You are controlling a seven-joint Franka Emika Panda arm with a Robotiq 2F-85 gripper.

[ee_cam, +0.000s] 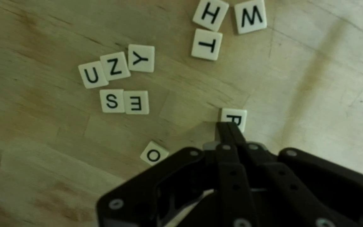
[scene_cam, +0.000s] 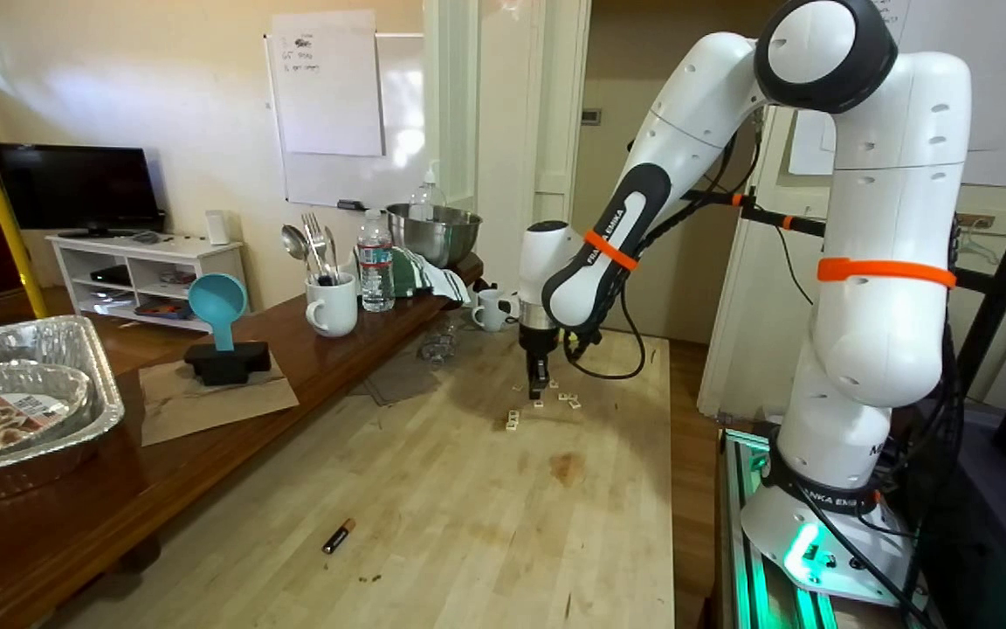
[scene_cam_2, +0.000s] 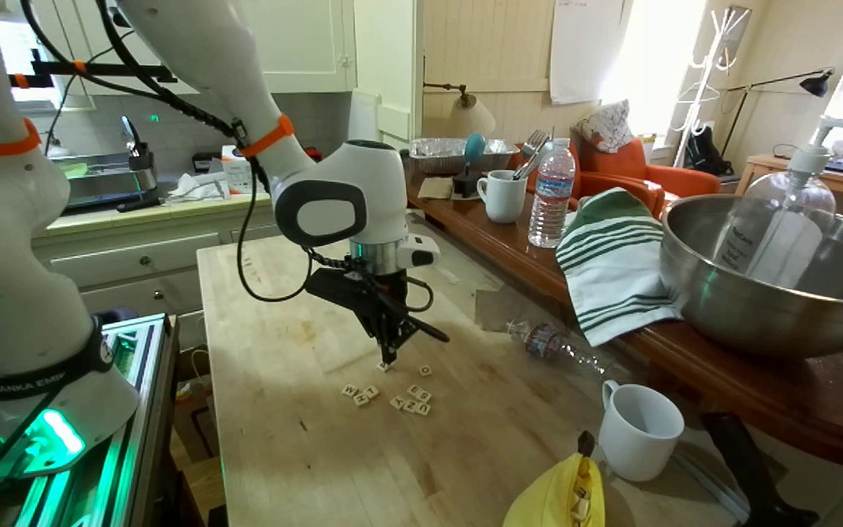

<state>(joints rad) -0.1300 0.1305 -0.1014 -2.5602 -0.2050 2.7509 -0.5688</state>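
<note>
The claw (ee_cam: 227,124) is clenched and empty, its tips at the half-hidden tile (ee_cam: 233,113), perhaps touching it. Being clenched, it would nudge best with low, gentle pressure. In the wrist view, the O tile (ee_cam: 153,155) lies near left; rightward, the desk (ee_cam: 332,104) offers open room, its edge well apart in both exterior views.

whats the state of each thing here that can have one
Claw: shut, nothing visibly gripped
Tile by its tip: face up, partly hidden
Other letter tiles: face up
Yellow pouch: appears open
Battery: lying flat
Table bottle: on its side
Ledge bottle: upright
Table mug: upright
Ledge mug: upright, holding cutlery
Steel bowl: upright, pump bottle inside
Towel: draped, hanging down
Television: dark
Base light: lit green
</note>
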